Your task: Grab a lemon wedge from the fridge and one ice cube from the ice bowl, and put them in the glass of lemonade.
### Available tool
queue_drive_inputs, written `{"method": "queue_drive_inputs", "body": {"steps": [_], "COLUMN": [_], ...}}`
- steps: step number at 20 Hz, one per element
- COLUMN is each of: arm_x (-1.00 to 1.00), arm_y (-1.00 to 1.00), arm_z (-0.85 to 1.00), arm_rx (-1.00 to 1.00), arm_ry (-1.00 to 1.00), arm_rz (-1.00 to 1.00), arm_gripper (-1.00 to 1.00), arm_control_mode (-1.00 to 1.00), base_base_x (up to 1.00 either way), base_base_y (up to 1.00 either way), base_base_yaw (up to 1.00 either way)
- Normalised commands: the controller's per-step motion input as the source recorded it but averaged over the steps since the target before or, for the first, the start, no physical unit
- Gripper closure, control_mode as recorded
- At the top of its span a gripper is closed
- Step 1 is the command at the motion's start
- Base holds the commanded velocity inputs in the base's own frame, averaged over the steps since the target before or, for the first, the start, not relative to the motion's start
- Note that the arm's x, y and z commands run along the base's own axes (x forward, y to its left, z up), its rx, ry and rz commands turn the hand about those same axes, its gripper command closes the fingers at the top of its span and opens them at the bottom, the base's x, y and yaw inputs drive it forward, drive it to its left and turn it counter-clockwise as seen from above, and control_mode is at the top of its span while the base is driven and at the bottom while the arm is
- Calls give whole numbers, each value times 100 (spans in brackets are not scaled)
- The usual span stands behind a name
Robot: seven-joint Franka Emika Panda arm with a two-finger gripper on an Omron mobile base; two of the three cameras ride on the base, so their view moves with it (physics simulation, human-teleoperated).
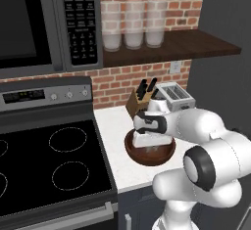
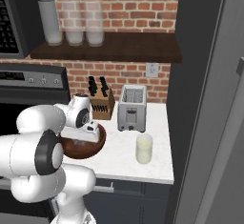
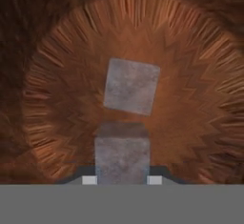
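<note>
My gripper [image 3: 122,180] reaches down into the ice bowl [image 3: 205,75], a dark reddish-brown wooden bowl on the counter [image 1: 147,159] [image 2: 93,147]. Its jaws are shut on one pale grey ice cube [image 3: 122,154], which sits between the two fingertips [image 3: 89,180]. Another ice cube [image 3: 131,86] lies loose on the bowl's floor just beyond it. The glass of lemonade [image 2: 144,148] stands on the counter to the right of the bowl, in front of the toaster. The grey fridge [image 2: 214,123] rises at the far right. The lemon wedge is out of view.
A silver toaster [image 2: 132,106] and a knife block [image 2: 101,101] stand behind the bowl against the brick wall. The black stove [image 1: 49,160] lies to the left. Three frosted jars [image 2: 71,23] sit on the shelf above.
</note>
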Motion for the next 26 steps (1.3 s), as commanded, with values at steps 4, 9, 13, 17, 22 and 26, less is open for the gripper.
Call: {"method": "queue_drive_inputs", "body": {"steps": [4, 9, 13, 17, 22, 26], "arm_x": [-72, -82, -57, -43, -24, -2], "arm_y": [0, -2, -27, -66, -79, -69], "arm_z": [74, 94, 80, 64, 67, 62], "arm_rx": [0, 0, 0, 0, 0, 0], "arm_ry": [-16, -18, -17, -16, -11, -2], "arm_rz": [0, 0, -1, -9, -15, -22], "arm_gripper": [100, 100, 100, 100, 100, 100], "arm_control_mode": [-100, -100, -100, -100, -100, -100], "base_base_x": [0, 0, 0, 0, 0, 0], "base_base_y": [0, 0, 0, 0, 0, 0], "base_base_yaw": [0, 0, 0, 0, 0, 0]}}
